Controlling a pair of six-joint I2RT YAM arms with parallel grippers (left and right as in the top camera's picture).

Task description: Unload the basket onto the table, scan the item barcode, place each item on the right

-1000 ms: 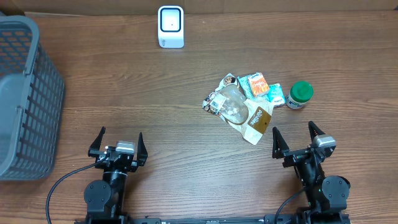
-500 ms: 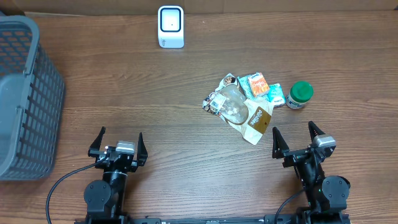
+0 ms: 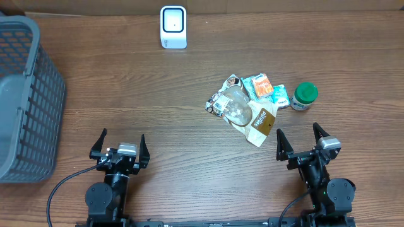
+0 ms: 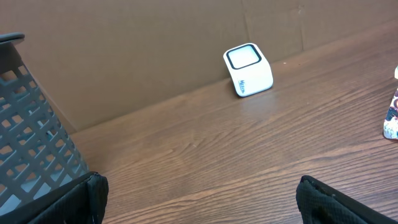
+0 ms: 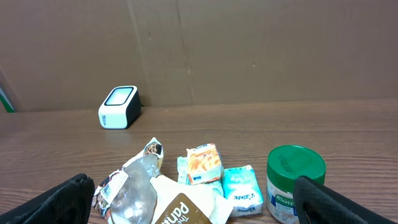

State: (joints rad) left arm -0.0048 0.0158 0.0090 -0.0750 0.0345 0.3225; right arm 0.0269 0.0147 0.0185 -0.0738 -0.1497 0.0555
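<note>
The white barcode scanner stands at the far edge of the table, also visible in the left wrist view and the right wrist view. The items lie in a pile right of centre: a clear crumpled bag, a brown-and-white paper bag, an orange box, a teal packet and a green-lidded jar. My left gripper is open at the near left, over bare wood. My right gripper is open just short of the pile, holding nothing.
A grey plastic basket stands at the left edge of the table, close to my left gripper's left finger. A brown cardboard wall runs behind the scanner. Bare wooden table lies between scanner, basket and pile.
</note>
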